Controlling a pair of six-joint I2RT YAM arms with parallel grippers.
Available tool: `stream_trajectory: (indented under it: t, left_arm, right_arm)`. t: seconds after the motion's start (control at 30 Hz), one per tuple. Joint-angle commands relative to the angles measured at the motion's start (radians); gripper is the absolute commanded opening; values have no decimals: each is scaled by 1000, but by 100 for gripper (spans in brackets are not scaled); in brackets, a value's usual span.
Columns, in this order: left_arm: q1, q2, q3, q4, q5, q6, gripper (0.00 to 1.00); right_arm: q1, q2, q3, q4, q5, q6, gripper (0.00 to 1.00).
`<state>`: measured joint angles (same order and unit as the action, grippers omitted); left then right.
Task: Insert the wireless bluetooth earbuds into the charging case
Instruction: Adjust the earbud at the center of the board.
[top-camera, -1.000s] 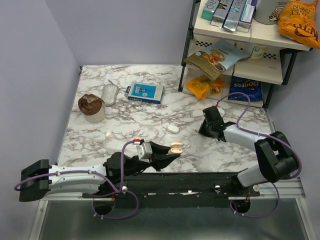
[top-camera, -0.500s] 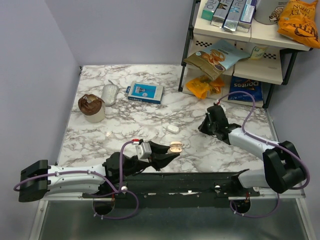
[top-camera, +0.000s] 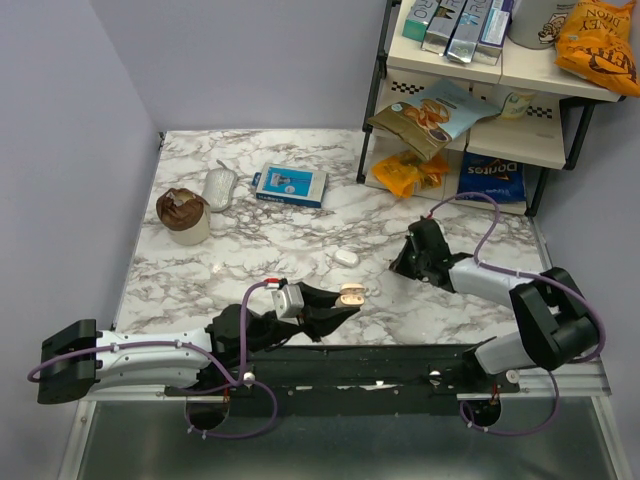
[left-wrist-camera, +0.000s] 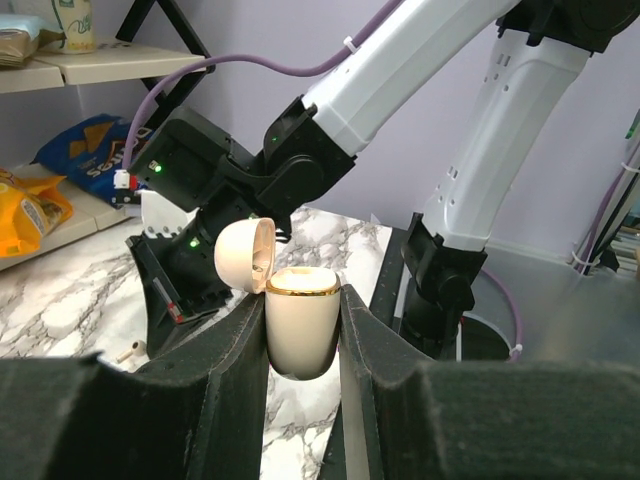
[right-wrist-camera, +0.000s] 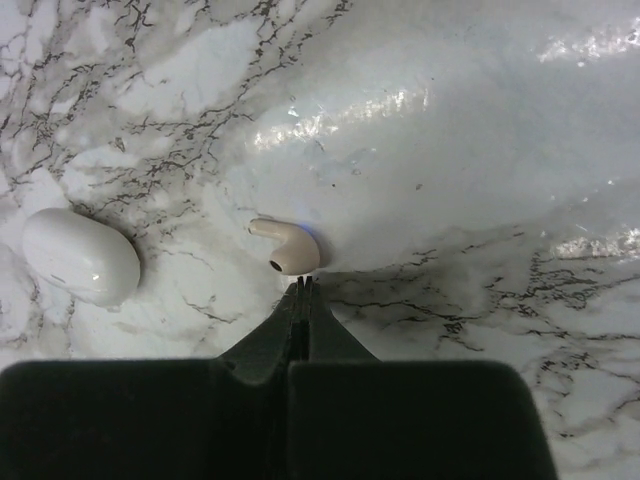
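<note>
My left gripper (top-camera: 343, 301) is shut on the cream charging case (top-camera: 351, 296) and holds it upright above the table's front edge. In the left wrist view the case (left-wrist-camera: 300, 322) sits between the two fingers with its gold rim up and its lid (left-wrist-camera: 244, 255) hinged open to the left. One cream-white earbud (right-wrist-camera: 288, 248) lies on the marble. My right gripper (right-wrist-camera: 301, 286) is shut and empty, with its tips right beside that earbud; I cannot tell if they touch. In the top view the right gripper (top-camera: 402, 264) is low on the table, right of centre. No second earbud shows.
A white oval case (right-wrist-camera: 80, 256) lies left of the earbud, also seen in the top view (top-camera: 346, 257). A blue box (top-camera: 290, 184), a white mouse-like object (top-camera: 219, 188) and a brown-topped cup (top-camera: 183, 214) stand at the back left. A snack shelf (top-camera: 480, 150) stands at the back right.
The right arm lifted and swung a little, then came back down and left, with its gripper low on the table. The left arm and the case have not moved.
</note>
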<state>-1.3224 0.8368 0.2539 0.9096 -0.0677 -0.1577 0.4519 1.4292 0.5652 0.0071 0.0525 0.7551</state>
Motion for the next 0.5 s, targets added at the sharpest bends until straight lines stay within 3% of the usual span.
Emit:
stream_trajectory:
  t: [0.0, 0.47]
  left_arm:
    - [-6, -24, 2, -11, -9, -3, 0]
    - [-6, -44, -7, -34, -44, 30, 0]
  right_arm:
    - [5, 77, 31, 7, 26, -13, 1]
    - [-73, 103, 102, -72, 109, -100, 1]
